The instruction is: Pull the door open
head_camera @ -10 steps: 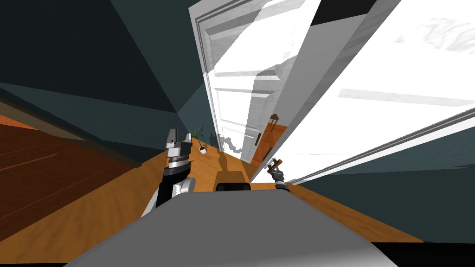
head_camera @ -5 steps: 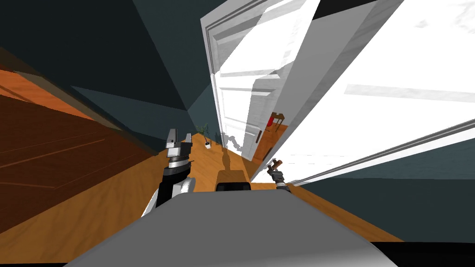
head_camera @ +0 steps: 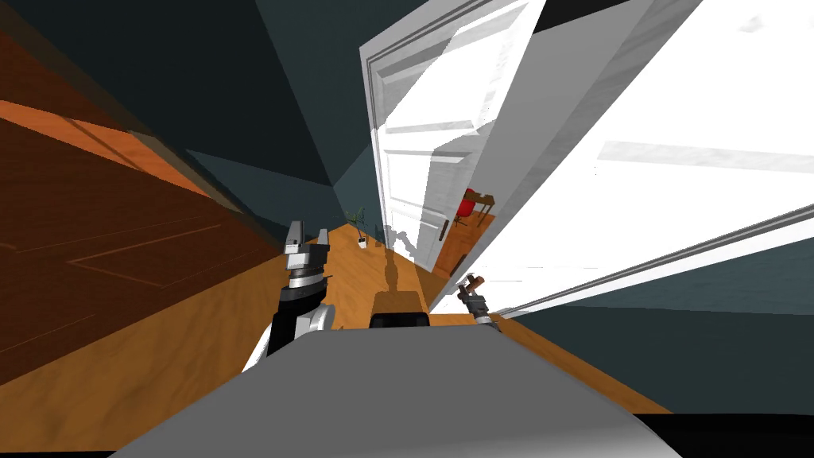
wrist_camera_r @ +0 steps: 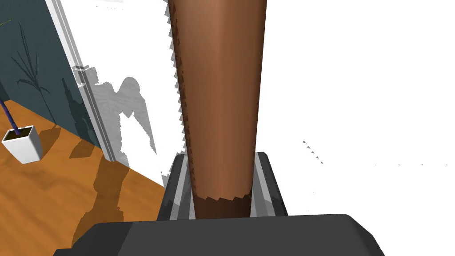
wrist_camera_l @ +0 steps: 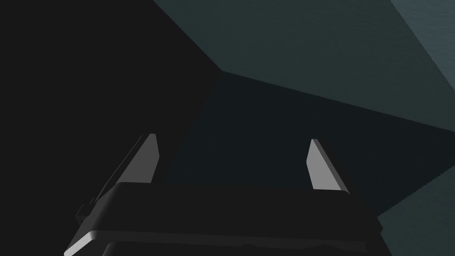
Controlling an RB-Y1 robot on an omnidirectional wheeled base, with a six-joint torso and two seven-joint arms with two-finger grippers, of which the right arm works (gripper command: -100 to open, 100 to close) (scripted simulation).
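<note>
A white panelled door (head_camera: 604, 151) swings toward me on the right of the head view, its grey edge facing me. My right gripper (head_camera: 472, 284) is shut on the door's brown handle (head_camera: 474, 280). In the right wrist view the brown handle (wrist_camera_r: 220, 102) runs out from between the two fingers (wrist_camera_r: 180, 186), which press its sides against the white door (wrist_camera_r: 355, 89). My left gripper (head_camera: 307, 238) is raised on the left, away from the door, and stands open with nothing between its fingertips (wrist_camera_l: 144, 158).
A second white door (head_camera: 417, 135) stands ahead beyond the gap. A small white plant pot (head_camera: 362, 241) sits on the orange wooden floor (head_camera: 199, 334) by the dark teal wall; the pot (wrist_camera_r: 22, 143) is left of the handle. A red chair (head_camera: 467, 207) shows through the opening.
The whole head view has turned, so I have moved with the door: the door has swung further open, the gap shows more of the red chair, and the dark brown panelled wood on the left has grown.
</note>
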